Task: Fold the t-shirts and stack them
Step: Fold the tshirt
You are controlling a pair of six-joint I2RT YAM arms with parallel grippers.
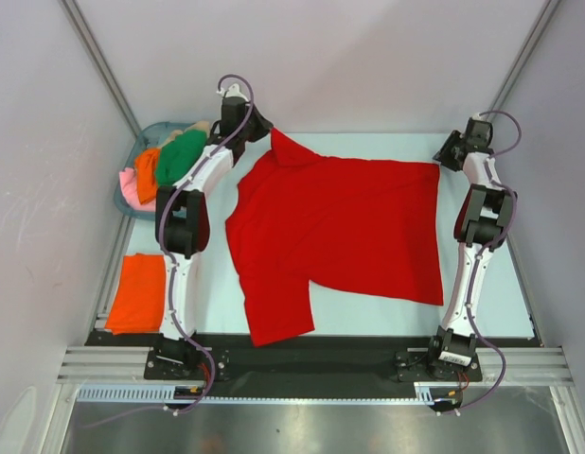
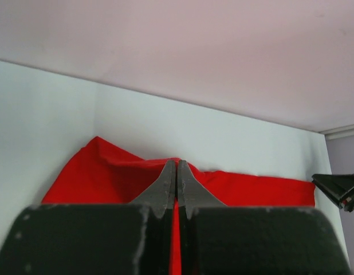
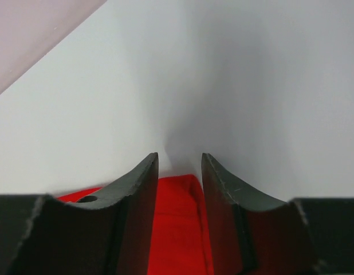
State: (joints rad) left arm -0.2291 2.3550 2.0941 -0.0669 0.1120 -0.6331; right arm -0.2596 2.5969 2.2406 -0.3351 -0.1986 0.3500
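A bright red t-shirt (image 1: 340, 232) lies spread on the table, one sleeve pointing toward the near edge. My left gripper (image 1: 269, 130) is at the shirt's far-left corner, which is pulled up into a peak. In the left wrist view that gripper (image 2: 177, 163) is shut on a fold of the red cloth (image 2: 108, 177). My right gripper (image 1: 443, 156) is at the far-right corner. Its jaws (image 3: 180, 157) stand apart astride the red corner (image 3: 177, 217), with gaps on both sides. A folded orange t-shirt (image 1: 139, 291) lies at the near left.
A blue-grey basket (image 1: 152, 129) at the far left holds green (image 1: 182, 156), orange (image 1: 147, 161), pink (image 1: 132, 184) and beige (image 1: 198, 126) shirts. White walls close in the table on three sides. Both arms rise along the red shirt's left and right edges.
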